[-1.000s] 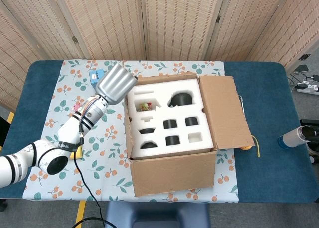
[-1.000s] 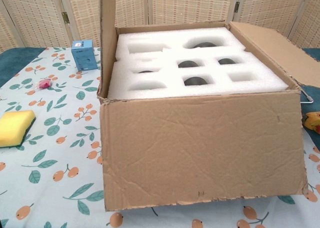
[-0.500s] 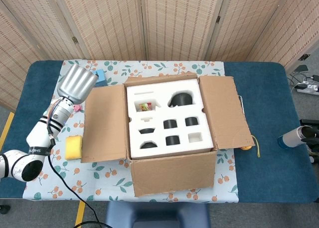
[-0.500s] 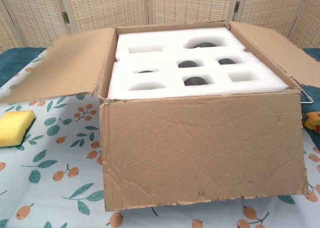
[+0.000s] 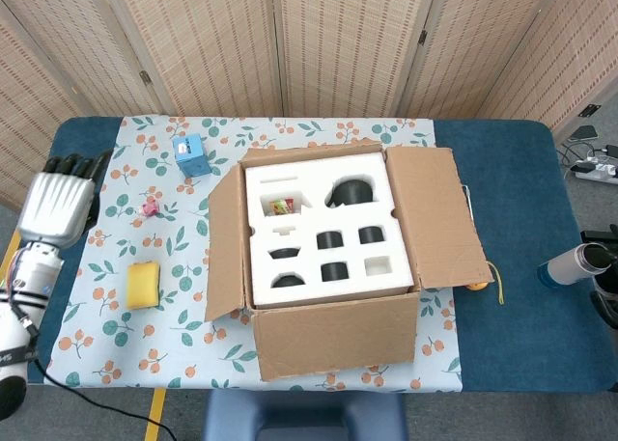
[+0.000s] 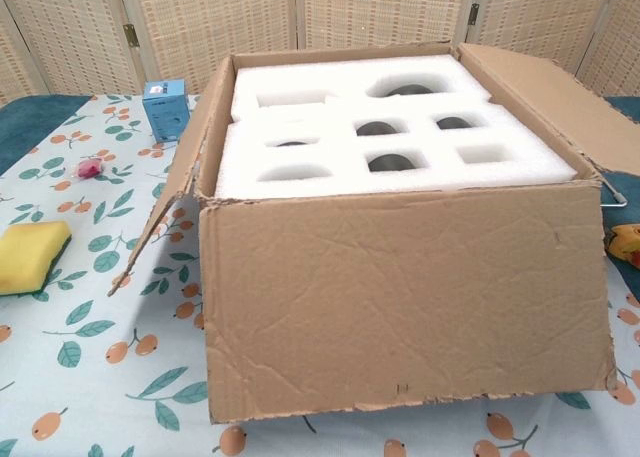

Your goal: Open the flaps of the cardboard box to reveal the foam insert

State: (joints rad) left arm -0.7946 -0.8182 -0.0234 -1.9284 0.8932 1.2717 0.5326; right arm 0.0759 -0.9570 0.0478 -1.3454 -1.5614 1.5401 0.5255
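The cardboard box [image 5: 338, 343] stands mid-table with its top uncovered. The white foam insert [image 5: 323, 231] shows fully, with dark items in several of its cut-outs. The left flap [image 5: 224, 240] hangs outward at a slant, the right flap [image 5: 435, 219] lies spread out, and the front flap is folded down. In the chest view the foam insert [image 6: 390, 127] fills the box [image 6: 400, 297], and the left flap [image 6: 180, 177] droops toward the cloth. My left hand [image 5: 58, 205] hovers at the table's far left edge, fingers straight and apart, holding nothing. My right hand is partly in sight at the right edge.
A small blue box [image 5: 188, 154] stands behind the left flap, with a pink bit [image 5: 150, 207] and a yellow sponge [image 5: 144, 284] on the floral cloth. A yellow object [image 5: 476, 286] lies under the right flap's edge. A white-and-blue cylinder [image 5: 570, 265] sticks in at right.
My left hand pulled away leftward from the box to the table edge. The left flap went from upright to flat out, then sank to a slant.
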